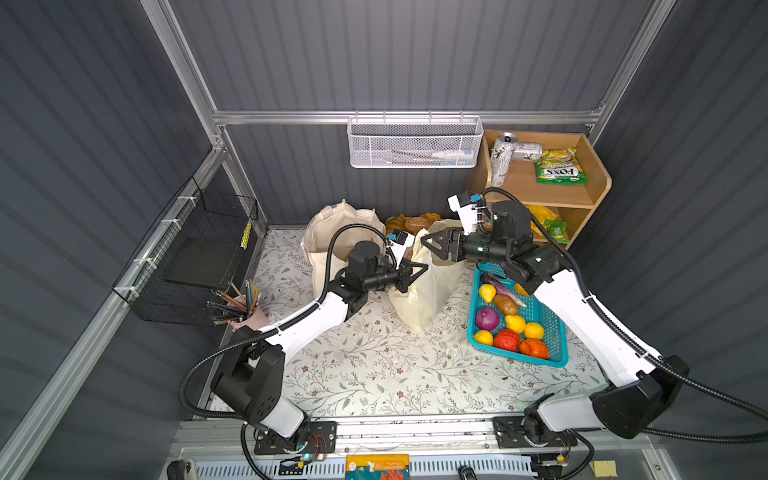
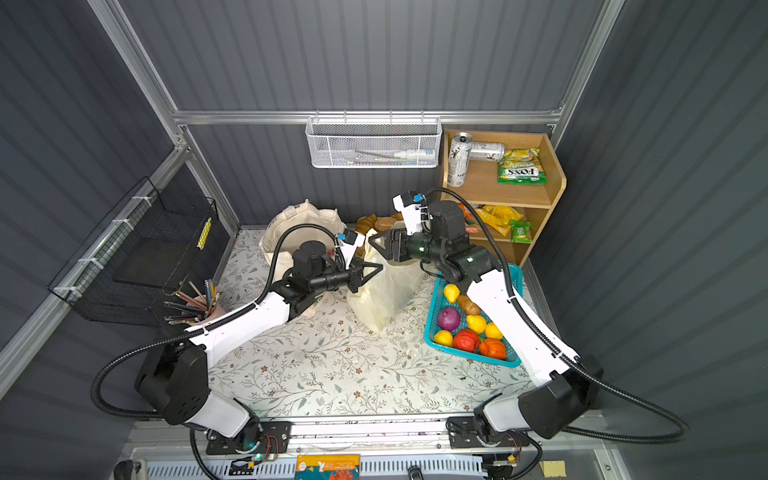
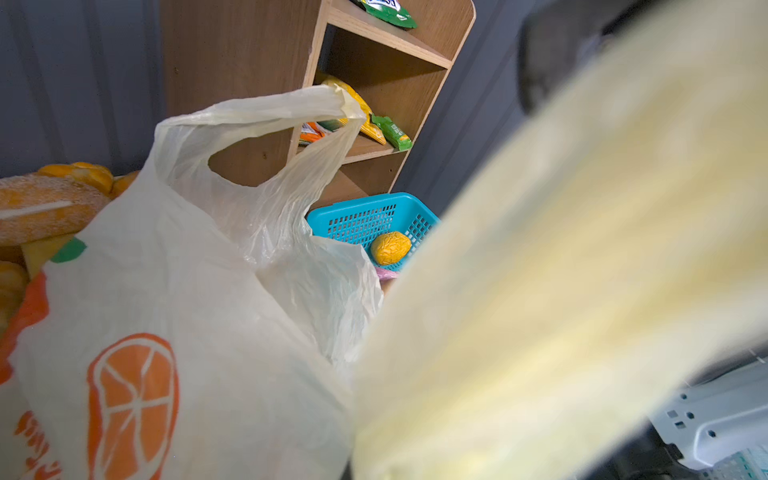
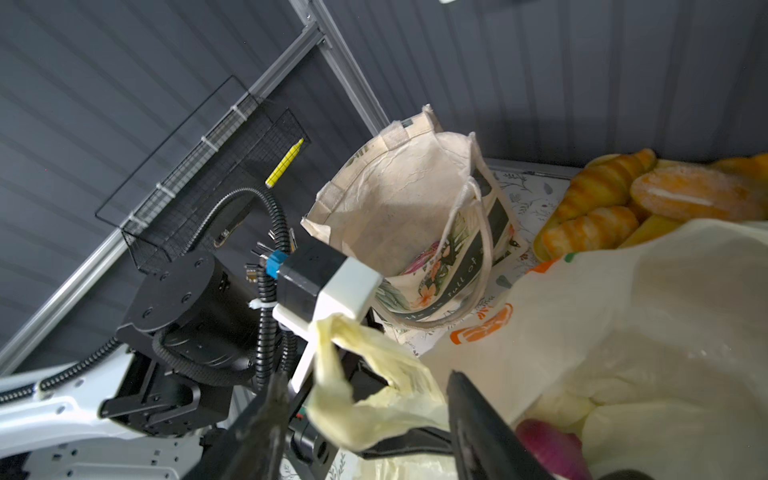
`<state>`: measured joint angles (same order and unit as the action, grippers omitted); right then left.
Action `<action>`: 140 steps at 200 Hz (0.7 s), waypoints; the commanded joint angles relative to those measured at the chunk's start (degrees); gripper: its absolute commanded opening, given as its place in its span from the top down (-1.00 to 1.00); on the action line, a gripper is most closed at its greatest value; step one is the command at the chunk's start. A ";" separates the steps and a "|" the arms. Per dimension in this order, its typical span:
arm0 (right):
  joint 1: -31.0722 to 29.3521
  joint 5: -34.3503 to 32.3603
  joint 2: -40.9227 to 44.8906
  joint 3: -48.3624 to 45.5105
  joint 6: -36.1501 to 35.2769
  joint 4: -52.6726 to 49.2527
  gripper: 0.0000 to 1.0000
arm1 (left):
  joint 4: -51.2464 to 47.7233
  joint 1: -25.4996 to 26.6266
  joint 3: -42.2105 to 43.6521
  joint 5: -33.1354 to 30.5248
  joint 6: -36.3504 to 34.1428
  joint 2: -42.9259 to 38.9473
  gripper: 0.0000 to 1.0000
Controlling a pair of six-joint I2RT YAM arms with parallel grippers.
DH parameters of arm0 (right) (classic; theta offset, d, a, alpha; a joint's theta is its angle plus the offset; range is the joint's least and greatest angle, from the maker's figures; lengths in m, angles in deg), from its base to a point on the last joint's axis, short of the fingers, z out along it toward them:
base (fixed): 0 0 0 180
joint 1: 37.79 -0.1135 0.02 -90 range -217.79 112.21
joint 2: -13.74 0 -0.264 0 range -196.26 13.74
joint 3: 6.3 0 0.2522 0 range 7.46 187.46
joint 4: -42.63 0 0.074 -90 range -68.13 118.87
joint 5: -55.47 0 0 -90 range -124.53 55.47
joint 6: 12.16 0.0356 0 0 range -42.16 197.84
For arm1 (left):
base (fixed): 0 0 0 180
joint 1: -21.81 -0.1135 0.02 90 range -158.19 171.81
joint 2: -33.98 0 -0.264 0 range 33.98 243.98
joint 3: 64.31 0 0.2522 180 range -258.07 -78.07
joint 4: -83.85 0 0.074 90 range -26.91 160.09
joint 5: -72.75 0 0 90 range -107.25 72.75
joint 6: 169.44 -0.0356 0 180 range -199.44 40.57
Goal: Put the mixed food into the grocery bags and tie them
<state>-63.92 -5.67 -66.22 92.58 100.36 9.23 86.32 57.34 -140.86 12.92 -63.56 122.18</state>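
Right wrist view: recorded the right gripper [image 4: 365, 376] released, with jaws set wide apart on either side of a handle loop [image 4: 328, 357] of the plastic bag [image 4: 623, 316] and not clamping it. Found that loop pinched in the left gripper [image 1: 417, 271], which was clenched shut on the thin film at the bag's left side. Confirmed in both top views that the two grippers faced each other over the top of the bag. Noted in the left wrist view a second handle [image 3: 257, 112] standing free and upright. Located the bag upright near the middle of the floral table [image 1: 374, 374], printed with an orange slice [image 3: 133, 399]. Could not tell its contents. Located the canvas tote [image 1: 332, 232] just behind the left arm, mouth open. Located the turquoise basket [image 1: 473, 332] just right of the bag, holding a purple onion [image 1: 487, 319], an eggplant [image 1: 496, 284] and yellow and orange toy produce. Noted bread pieces [image 1: 411, 222] behind the bag at the back wall.
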 commanded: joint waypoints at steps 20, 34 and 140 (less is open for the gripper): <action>8.13 -6.99 4.92 -1.99 0.24 -2.27 -0.44 | -16.11 -0.28 -6.74 -4.64 -3.00 -1.05 1.00; 8.46 -13.76 3.46 -1.35 -3.54 -6.87 -0.49 | -12.71 -0.28 -4.83 -1.53 -1.89 -1.99 1.00; 12.66 -23.00 -7.22 0.75 -14.23 -11.91 -0.62 | -5.68 -0.28 -0.39 8.21 -1.87 -2.35 1.00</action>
<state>-53.45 -28.31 -73.34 92.01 87.40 -2.29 79.22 57.25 -141.25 18.91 -65.28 121.03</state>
